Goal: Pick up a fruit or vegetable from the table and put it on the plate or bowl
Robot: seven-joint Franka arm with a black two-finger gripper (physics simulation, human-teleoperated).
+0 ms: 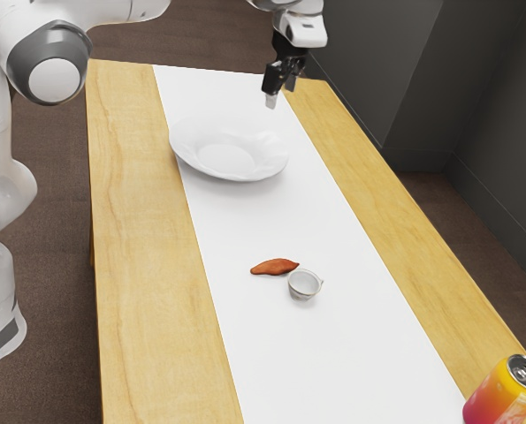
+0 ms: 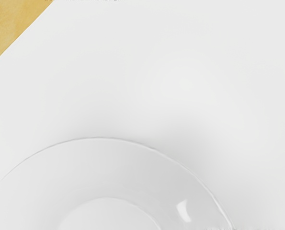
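Note:
An orange-brown sweet potato lies on the white table runner near the middle of the table. A white plate sits farther back on the runner, with nothing on it. My gripper hangs in the air above the table's far end, just beyond the plate and toward the exterior view's right. Its fingers stand open and hold nothing. In the wrist view the plate's rim curves below the hand.
A small grey metal cup stands right beside the sweet potato, on the exterior view's right. A red and yellow can is at the table's near right corner. Bare wood flanks the runner on both sides.

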